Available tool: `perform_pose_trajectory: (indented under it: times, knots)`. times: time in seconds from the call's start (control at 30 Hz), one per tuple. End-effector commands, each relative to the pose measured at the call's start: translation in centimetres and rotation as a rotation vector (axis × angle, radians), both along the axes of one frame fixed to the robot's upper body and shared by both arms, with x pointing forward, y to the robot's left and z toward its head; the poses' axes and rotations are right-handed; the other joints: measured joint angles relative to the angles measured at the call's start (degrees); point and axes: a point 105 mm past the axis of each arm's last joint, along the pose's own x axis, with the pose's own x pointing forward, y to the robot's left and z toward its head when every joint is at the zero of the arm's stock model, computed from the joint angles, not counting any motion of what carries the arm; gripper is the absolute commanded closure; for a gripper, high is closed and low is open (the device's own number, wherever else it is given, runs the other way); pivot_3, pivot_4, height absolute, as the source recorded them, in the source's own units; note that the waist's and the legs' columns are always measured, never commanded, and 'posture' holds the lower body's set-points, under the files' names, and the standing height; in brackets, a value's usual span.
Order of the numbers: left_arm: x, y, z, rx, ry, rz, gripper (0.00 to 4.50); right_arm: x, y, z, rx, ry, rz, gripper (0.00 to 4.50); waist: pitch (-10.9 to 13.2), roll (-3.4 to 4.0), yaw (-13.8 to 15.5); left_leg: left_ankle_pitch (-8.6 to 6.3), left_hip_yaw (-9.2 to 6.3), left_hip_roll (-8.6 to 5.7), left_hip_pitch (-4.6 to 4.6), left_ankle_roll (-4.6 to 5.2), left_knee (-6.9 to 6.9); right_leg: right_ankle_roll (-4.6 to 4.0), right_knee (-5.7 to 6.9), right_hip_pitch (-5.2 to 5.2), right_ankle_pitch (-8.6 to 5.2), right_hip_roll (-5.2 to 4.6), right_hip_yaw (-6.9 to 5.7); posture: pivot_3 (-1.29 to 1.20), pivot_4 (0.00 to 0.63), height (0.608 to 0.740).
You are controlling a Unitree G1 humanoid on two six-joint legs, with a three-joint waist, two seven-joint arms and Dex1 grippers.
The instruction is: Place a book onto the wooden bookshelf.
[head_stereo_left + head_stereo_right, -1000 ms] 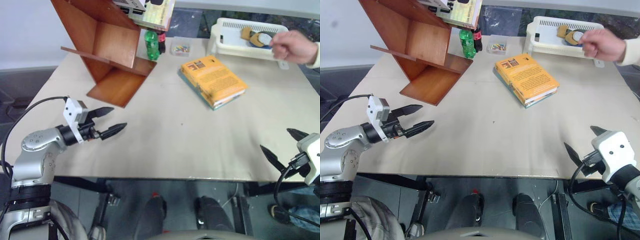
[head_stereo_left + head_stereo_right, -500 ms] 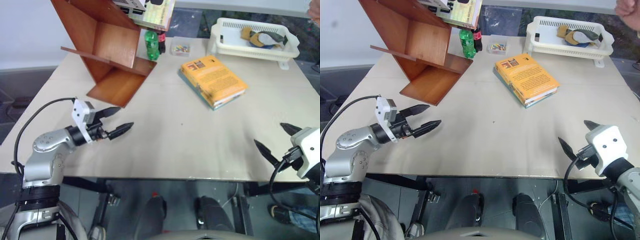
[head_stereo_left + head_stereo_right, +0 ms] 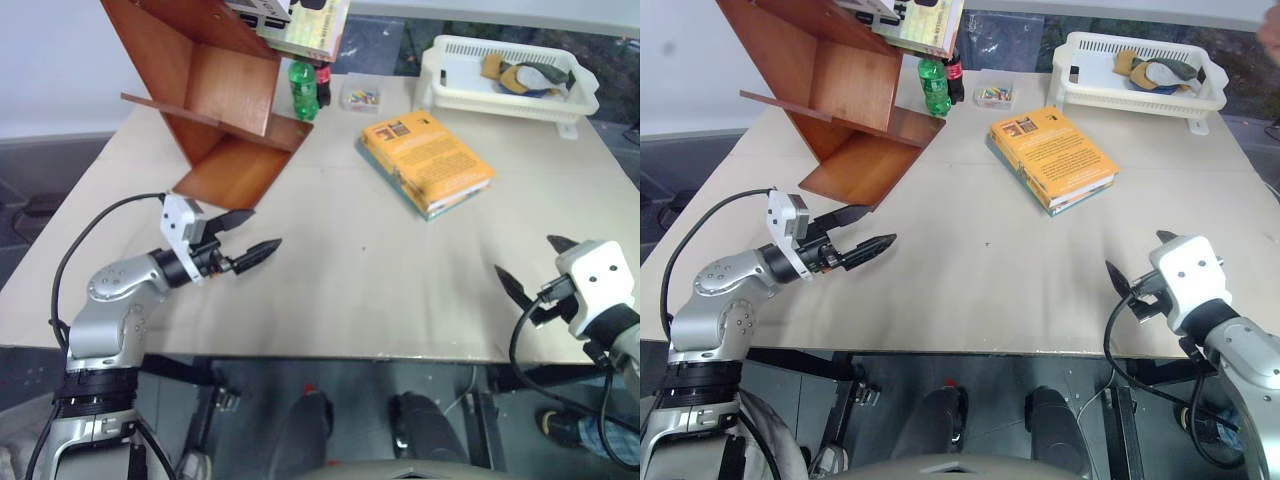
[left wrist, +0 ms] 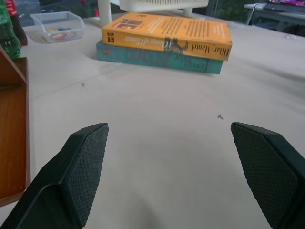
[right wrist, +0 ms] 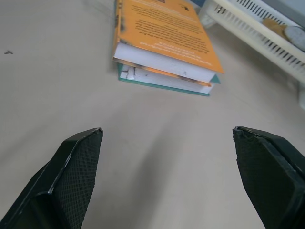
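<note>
Book (image 3: 427,161) lying flat on top of a thinner teal book (image 4: 162,60), cover up, toward the far right part of the table (image 3: 350,280), just short of the white plastic basket (image 3: 505,75) at the far right corner. Untouched, well apart from both grippers.

Wooden bookshelf (image 3: 210,100) tilted at the far left corner, one board resting on the tabletop, open compartments facing the near side; some books stacked on its upper edge. Green bottle (image 3: 303,90) just beside its right side, with a darker red-capped bottle behind; small clear box (image 3: 360,95) of coloured bits a little further right, between the bottles and the basket.

Left gripper (image 3: 243,236) low over the near left part of the table, near the bottom board of the shelf, pointing roughly level toward the middle; fingers (image 4: 78,167) spread wide, nothing between them, the stacked books straight ahead in the left wrist view.

Right gripper (image 3: 1137,265) at the near right edge, fingers (image 5: 71,176) likewise wide apart and empty, aimed across the bare tabletop at the page edges of the stacked books.
</note>
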Motion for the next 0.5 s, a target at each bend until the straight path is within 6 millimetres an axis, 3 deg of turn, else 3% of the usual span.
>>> perform_pose_trajectory:
  times: [0.03, 0.07, 0.27, 0.37, 0.5]
  knots:
    - [0.1, -1.6, 1.1, -0.067, -0.003, -0.006, 0.00, 1.9, 0.3, -0.3, 0.070, 0.011, -0.023, 1.29, 0.0, -0.01, 0.0, 0.00, 0.01, -0.01, 0.00, 0.00, 0.03, 0.01, 0.01, 0.01, 0.00, 0.00, 0.01, 0.00, 0.150, 0.740]
    - [0.1, -2.0, 1.0, -0.078, 0.005, -0.004, 0.00, 2.6, 0.3, -0.7, 0.084, 0.018, -0.039, 1.60, 0.0, -0.03, -0.1, 0.00, 0.01, -0.02, 0.01, 0.00, 0.03, 0.01, 0.01, 0.01, 0.00, 0.00, 0.01, 0.00, 0.150, 0.740]
    - [1.2, -4.8, 1.1, -0.164, 0.058, 0.059, 0.00, 8.4, 1.5, -4.4, 0.093, 0.065, -0.138, 4.44, 0.0, -0.04, -0.1, 0.01, -0.03, -0.12, 0.01, 0.00, 0.04, 0.10, 0.09, -0.01, 0.21, 0.06, 0.01, 0.00, 0.150, 0.740]
    - [1.4, -5.6, 0.9, -0.169, 0.086, 0.078, 0.00, 10.8, 2.3, -5.5, 0.111, 0.062, -0.165, 4.44, 0.0, -0.02, -0.2, 0.01, -0.05, -0.15, 0.01, 0.00, 0.03, 0.10, 0.11, -0.02, 0.22, 0.08, 0.02, 0.00, 0.150, 0.740]
    - [1.2, -6.0, 0.7, -0.167, 0.104, 0.084, 0.00, 12.9, 4.2, -5.3, 0.173, 0.035, -0.128, 4.44, 0.0, 0.01, -0.4, 0.01, -0.04, -0.16, 0.00, 0.00, -0.01, 0.10, 0.09, -0.03, 0.23, 0.08, 0.05, 0.00, 0.150, 0.740]
